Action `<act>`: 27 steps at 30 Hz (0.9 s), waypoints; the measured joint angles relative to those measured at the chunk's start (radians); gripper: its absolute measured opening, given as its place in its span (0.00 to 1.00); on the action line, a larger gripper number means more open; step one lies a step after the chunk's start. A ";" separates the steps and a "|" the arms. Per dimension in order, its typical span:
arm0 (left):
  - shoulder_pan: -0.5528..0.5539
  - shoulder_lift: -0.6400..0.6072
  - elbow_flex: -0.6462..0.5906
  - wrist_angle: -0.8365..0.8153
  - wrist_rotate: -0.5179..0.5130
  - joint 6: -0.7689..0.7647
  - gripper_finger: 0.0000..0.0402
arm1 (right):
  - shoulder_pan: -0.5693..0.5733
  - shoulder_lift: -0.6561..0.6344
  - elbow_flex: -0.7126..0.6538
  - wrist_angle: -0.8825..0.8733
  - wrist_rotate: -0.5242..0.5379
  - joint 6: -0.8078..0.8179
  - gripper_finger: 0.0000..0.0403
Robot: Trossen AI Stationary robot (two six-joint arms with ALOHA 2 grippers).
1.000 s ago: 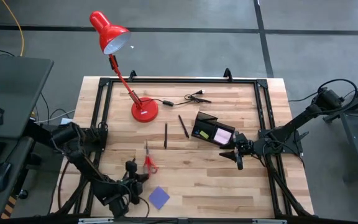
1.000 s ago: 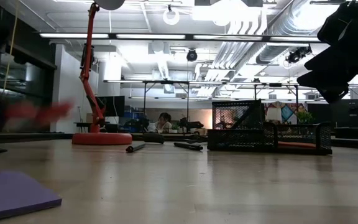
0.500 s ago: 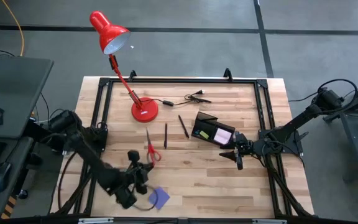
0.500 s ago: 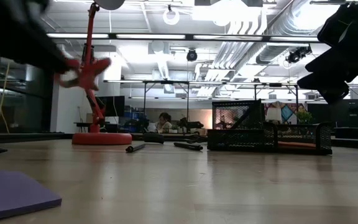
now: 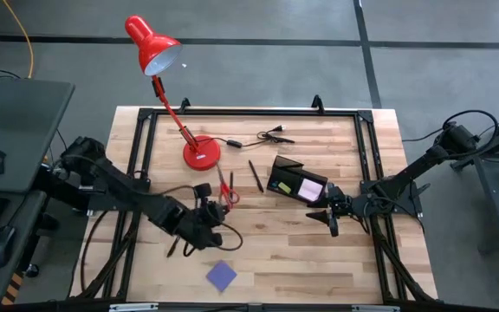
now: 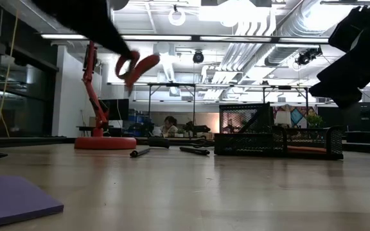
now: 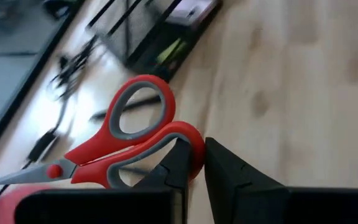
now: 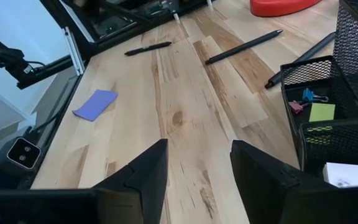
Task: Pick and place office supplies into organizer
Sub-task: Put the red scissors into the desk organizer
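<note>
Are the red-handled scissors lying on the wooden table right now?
No, the left gripper holds the red-handled scissors lifted in the air above the table.

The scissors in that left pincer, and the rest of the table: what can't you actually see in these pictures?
- scissors: in the low view the left arm hides the blades.
- organizer: cut by the right wrist view's edge.
- purple note pad: cut by the low view's edge.
- left pincer: only its fingertips show in the left wrist view.

left gripper [image 5: 215, 206] carried scissors [image 5: 225, 192] up, toward organizer [image 5: 295, 184]
</note>
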 joint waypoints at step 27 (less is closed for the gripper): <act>0.545 -0.282 0.001 0.587 0.967 0.051 0.08 | 0.000 0.009 0.000 -0.129 -0.027 0.000 0.42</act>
